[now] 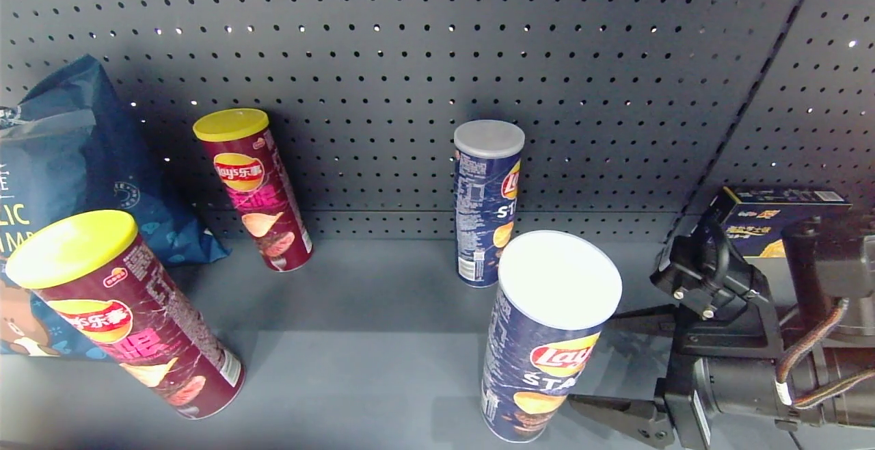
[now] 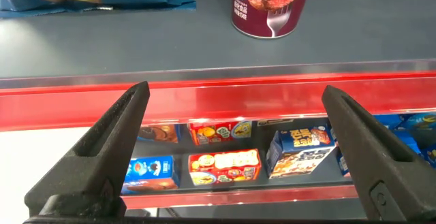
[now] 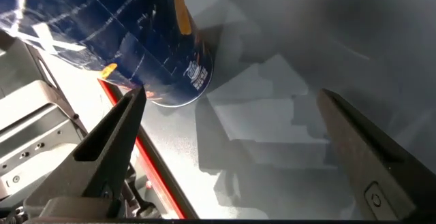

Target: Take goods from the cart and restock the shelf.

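Head view puts the white-lidded navy cardboard crisp tube (image 1: pixel 547 340) upright near the front of the grey metal shelf (image 1: pixel 355 361). Our right fingers (image 3: pixel 112 142) gape empty beside it, and our left fingers (image 2: pixel 116 142) are also wide and empty. We'd back out straight, without clipping it.

A wide bare strip of shelf (image 1: pixel 369 340) runs to the back wall between the front maroon can (image 1: pixel 130 320) and rear maroon can (image 1: pixel 256 193) on the left and the rear blue can (image 1: pixel 485 204) and front blue can (image 1: pixel 547 340) on the right. A box (image 1: pixel 779 214) stands in the way at the back right.
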Controlling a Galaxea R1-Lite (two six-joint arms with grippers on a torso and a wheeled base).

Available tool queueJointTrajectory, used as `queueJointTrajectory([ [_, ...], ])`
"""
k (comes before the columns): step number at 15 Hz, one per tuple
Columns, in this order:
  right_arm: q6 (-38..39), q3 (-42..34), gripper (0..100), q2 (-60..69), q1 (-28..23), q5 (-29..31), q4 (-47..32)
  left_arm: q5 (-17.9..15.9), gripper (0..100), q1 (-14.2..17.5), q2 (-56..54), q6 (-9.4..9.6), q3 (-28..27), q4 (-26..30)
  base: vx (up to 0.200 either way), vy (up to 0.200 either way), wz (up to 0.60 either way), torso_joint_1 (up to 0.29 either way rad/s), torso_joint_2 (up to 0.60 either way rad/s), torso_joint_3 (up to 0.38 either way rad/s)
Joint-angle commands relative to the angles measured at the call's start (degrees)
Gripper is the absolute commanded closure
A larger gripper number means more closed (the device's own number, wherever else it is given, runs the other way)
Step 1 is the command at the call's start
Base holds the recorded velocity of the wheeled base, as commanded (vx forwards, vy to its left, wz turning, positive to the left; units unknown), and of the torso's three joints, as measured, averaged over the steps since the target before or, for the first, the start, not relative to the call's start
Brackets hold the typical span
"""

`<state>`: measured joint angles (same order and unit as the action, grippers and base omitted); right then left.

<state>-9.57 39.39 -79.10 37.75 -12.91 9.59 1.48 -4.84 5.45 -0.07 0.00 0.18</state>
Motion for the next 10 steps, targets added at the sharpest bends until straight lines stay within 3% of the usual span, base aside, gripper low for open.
queueJointTrajectory([
  [1,-0.01,0.08,0,0.27,-0.14,-0.01,-0.01,0.02,0,0.01,0.09,-0.01,0.00,-0.01,0.000,0.000,0.00,0.000,0.00,0.000],
  [10,-0.10,2.80,0,-2.46,0.74,-0.01,-0.01,0.02,0,0.01,0.09,-0.01,0.00,-0.01,0.000,0.000,0.00,0.000,0.00,0.000],
])
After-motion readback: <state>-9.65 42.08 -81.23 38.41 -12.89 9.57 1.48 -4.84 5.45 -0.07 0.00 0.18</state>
